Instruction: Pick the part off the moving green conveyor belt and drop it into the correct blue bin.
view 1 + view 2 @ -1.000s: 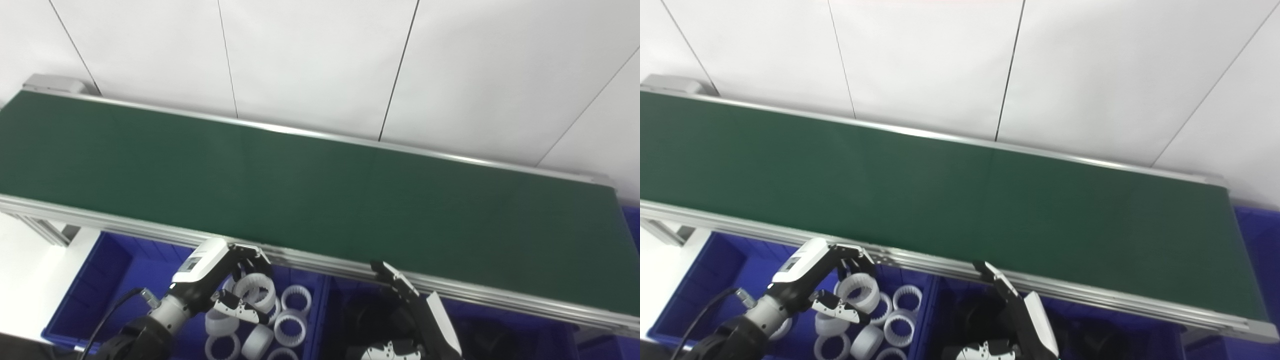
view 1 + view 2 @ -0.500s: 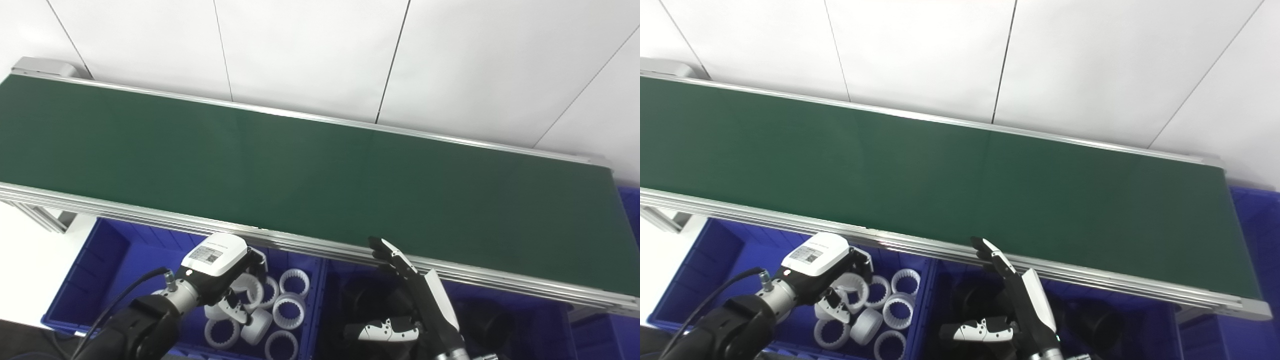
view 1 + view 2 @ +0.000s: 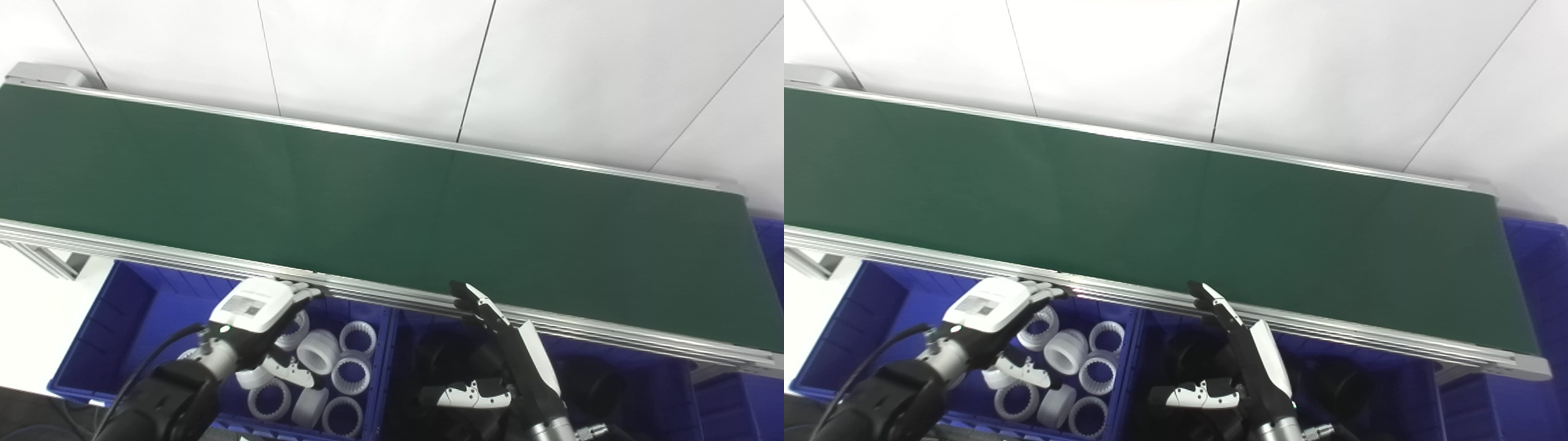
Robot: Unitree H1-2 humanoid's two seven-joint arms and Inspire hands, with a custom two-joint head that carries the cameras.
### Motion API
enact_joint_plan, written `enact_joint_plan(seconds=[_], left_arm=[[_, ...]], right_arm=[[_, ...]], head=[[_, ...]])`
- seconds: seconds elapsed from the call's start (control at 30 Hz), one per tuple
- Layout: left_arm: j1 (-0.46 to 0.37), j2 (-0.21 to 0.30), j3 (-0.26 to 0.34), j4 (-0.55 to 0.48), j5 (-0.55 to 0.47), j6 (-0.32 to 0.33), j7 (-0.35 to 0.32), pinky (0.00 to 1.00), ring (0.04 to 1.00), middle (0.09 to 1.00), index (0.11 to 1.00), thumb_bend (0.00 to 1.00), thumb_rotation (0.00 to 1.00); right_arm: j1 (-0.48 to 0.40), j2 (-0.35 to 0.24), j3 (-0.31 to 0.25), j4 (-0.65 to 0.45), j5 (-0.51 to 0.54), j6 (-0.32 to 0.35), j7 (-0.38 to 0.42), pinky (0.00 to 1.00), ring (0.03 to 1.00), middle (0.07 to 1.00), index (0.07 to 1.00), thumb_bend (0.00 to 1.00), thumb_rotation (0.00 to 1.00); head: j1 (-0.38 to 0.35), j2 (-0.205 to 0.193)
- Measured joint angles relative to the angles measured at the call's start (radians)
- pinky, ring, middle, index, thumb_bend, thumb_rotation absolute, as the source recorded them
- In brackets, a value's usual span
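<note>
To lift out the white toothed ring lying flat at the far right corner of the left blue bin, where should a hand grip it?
Probably pinch the rim from straight above, inner bore against outer face. The white toothed plastic ring lies flat with its hole facing up, and the blue plastic bin wall crowds its right side.

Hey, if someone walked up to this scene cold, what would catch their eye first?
The long green conveyor belt running across the picture, with nothing on it. Below its near edge, a blue bin on the left holds a heap of white rings, with the open left hand over them. The open right hand hangs over a neighbouring bin of dark parts.
</note>
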Motion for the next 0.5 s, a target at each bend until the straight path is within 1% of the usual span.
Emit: enact_joint_plan(seconds=[0.03,0.07,0.1,0.13,0.17,0.23,0.27,0.3,0.33,0.37,0.43,0.47,0.5], left_arm=[[0.008,-0.001,0.015,-0.001,-0.063,-0.009,0.01,0.98,0.899,0.912,0.892,0.91,0.39],[0.016,-0.001,0.029,0.0,-0.123,-0.022,0.02,0.87,0.87,0.892,0.883,0.91,0.33],[0.02,-0.004,0.045,0.004,-0.193,-0.042,0.024,0.8,0.851,0.882,0.877,0.91,0.32],[0.024,-0.008,0.058,0.011,-0.263,-0.061,0.028,0.78,0.848,0.88,0.875,0.91,0.32],[0.025,-0.014,0.068,0.024,-0.333,-0.082,0.03,0.76,0.842,0.877,0.873,0.92,0.32],[0.024,-0.03,0.085,0.063,-0.479,-0.121,0.031,0.76,0.837,0.866,0.861,0.94,0.33],[0.024,-0.037,0.091,0.079,-0.537,-0.134,0.031,0.77,0.837,0.859,0.853,0.96,0.33],[0.024,-0.046,0.098,0.101,-0.613,-0.155,0.031,0.78,0.835,0.851,0.842,0.97,0.3],[0.024,-0.056,0.105,0.118,-0.674,-0.174,0.031,0.77,0.829,0.845,0.837,0.96,0.26],[0.023,-0.065,0.112,0.134,-0.749,-0.203,0.031,0.77,0.827,0.843,0.836,0.96,0.25],[0.019,-0.08,0.124,0.162,-0.872,-0.273,0.032,0.76,0.815,0.834,0.83,0.95,0.21],[0.015,-0.084,0.129,0.176,-0.917,-0.308,0.033,0.76,0.811,0.832,0.829,0.95,0.2],[0.009,-0.087,0.133,0.191,-0.951,-0.329,0.033,0.75,0.807,0.831,0.825,0.95,0.19]], right_arm=[[0.0,0.0,0.0,0.0,0.0,0.0,0.001,0.77,0.847,0.876,0.88,0.93,0.27],[0.0,-0.001,0.0,0.0,0.0,0.0,0.001,0.77,0.846,0.875,0.877,0.93,0.27],[0.0,-0.001,0.0,0.0,0.0,0.0,0.002,0.76,0.844,0.873,0.873,0.93,0.28],[0.0,-0.002,0.001,0.0,-0.001,0.001,0.003,0.76,0.845,0.873,0.873,0.93,0.27],[0.0,-0.003,0.001,0.0,-0.002,0.002,0.004,0.76,0.847,0.873,0.872,0.93,0.27],[0.003,-0.002,0.001,0.0,-0.002,0.013,0.009,0.76,0.847,0.874,0.873,0.93,0.27],[0.005,-0.002,0.001,0.0,-0.002,0.018,0.01,0.77,0.847,0.875,0.874,0.93,0.27],[0.009,-0.002,0.002,0.0,-0.002,0.024,0.012,0.77,0.849,0.875,0.874,0.93,0.27],[0.013,-0.002,0.002,-0.003,-0.003,0.031,0.013,0.77,0.854,0.879,0.877,0.94,0.27],[0.02,-0.001,0.003,-0.01,-0.005,0.038,0.014,0.77,0.856,0.88,0.878,0.94,0.27],[0.032,0.002,0.008,-0.044,-0.009,0.059,0.015,0.78,0.86,0.882,0.883,0.94,0.27],[0.034,0.006,0.011,-0.059,-0.015,0.066,0.015,0.78,0.86,0.882,0.883,0.94,0.27],[0.034,0.01,0.014,-0.063,-0.022,0.068,0.015,0.77,0.854,0.882,0.886,0.94,0.27]], head=[[-0.008,0.006],[-0.018,0.009],[-0.018,0.009],[-0.018,0.009],[-0.072,0.015],[-0.072,0.015],[-0.092,0.017],[-0.157,0.021],[-0.158,0.021],[-0.158,0.021],[-0.224,0.029],[-0.224,0.029],[-0.224,0.029]])
